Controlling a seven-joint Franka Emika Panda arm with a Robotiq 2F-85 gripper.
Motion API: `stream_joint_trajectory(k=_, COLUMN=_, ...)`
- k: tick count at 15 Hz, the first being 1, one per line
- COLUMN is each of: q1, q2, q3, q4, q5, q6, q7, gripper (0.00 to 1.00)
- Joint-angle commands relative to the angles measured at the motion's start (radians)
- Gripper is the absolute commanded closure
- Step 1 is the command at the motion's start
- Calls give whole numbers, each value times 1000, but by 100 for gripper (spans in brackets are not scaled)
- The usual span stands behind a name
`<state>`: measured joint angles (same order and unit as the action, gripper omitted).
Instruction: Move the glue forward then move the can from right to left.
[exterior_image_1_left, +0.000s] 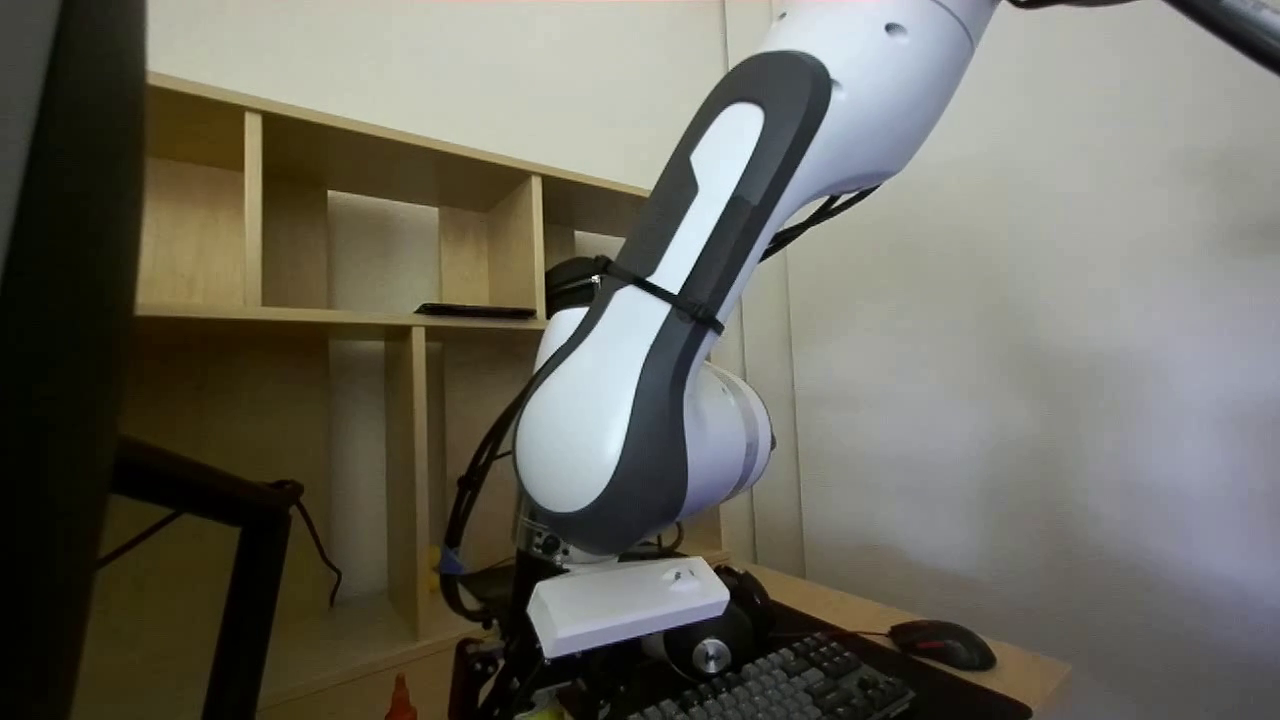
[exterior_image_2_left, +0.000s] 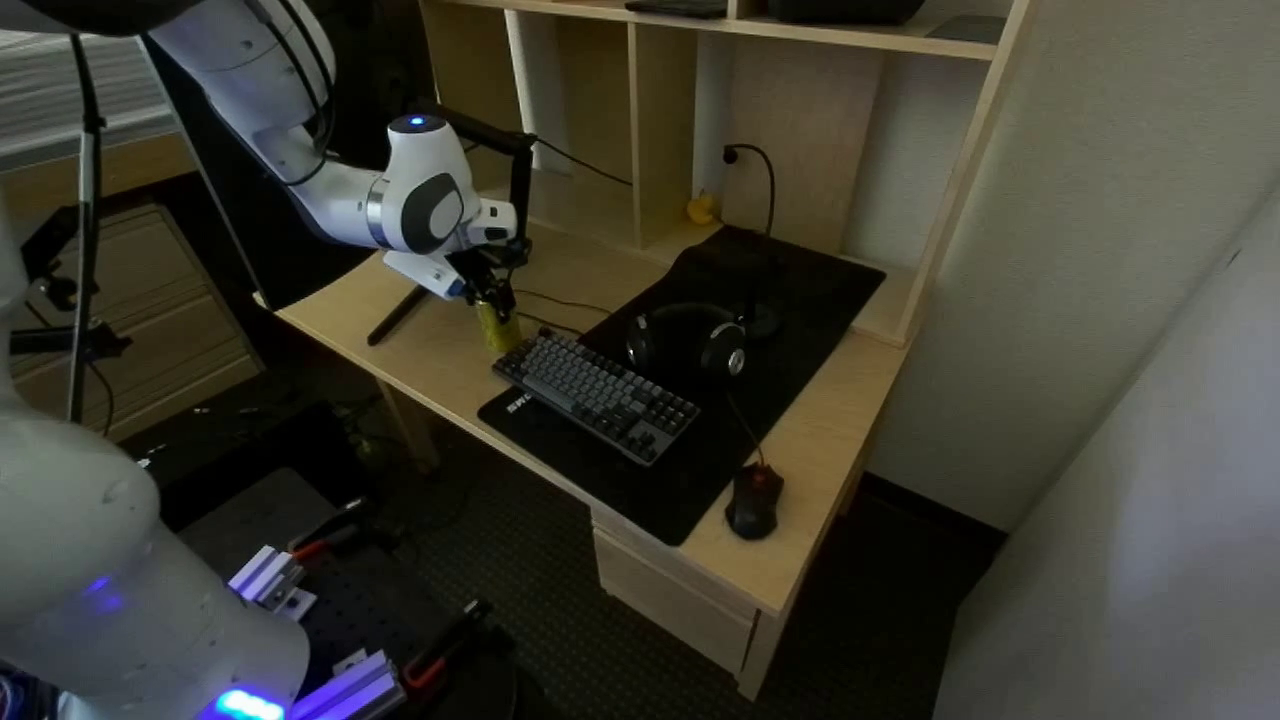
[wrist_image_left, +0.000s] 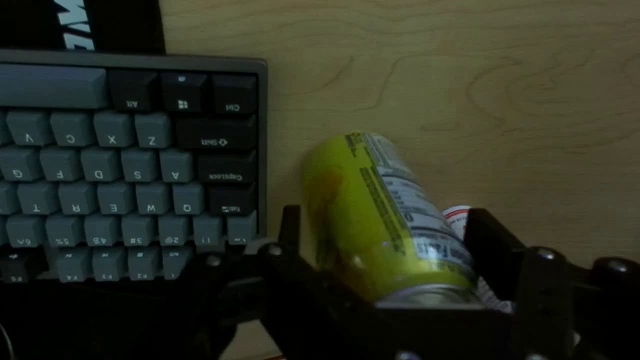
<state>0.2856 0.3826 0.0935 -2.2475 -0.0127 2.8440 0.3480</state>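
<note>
The yellow-green can (wrist_image_left: 380, 210) stands on the wooden desk between the fingers of my gripper (wrist_image_left: 382, 222) in the wrist view. Its silvery top is toward the palm. The right finger meets or overlaps the can's side; a narrow gap shows at the left finger, so the gripper looks open around it. In an exterior view the gripper (exterior_image_2_left: 492, 292) is over the can (exterior_image_2_left: 498, 328). The white glue bottle (wrist_image_left: 455, 216) shows partly behind the right finger. Its orange-red cap (exterior_image_1_left: 401, 698) shows at the bottom of an exterior view; the rest is hidden.
The keyboard (wrist_image_left: 150, 165) lies close left of the can in the wrist view. The black desk mat (exterior_image_2_left: 640, 500), headphones (exterior_image_2_left: 690, 335) and mouse (exterior_image_2_left: 755, 500) are farther along the desk. A monitor stand leg (exterior_image_2_left: 398, 316) and arm (exterior_image_2_left: 520, 190) are near the gripper.
</note>
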Motion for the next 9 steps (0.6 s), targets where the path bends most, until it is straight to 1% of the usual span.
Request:
stream_joint_trajectory(k=1, q1=19, q2=12, q3=-17, q4=-13, q5=-2, q6=13, q7=5, gripper=0)
stream_joint_trajectory(k=3, q1=40, q2=14, q3=-43, q4=-15, q5=-27, q6=24, q7=23, gripper=0)
stream_joint_trajectory(k=6, q1=60, q2=17, q3=-68, q4=-14, q5=-37, q6=12, q7=37, gripper=0)
stream_joint_trajectory(k=7, q1=45, q2=16, q3=-46, q4=-12, q5=-7, q6=-21, q7=23, gripper=0)
stream_joint_trajectory(k=9, q1=39, q2=17, q3=-44, q4=-5, q5=-9, q6=-10, q7=10, gripper=0)
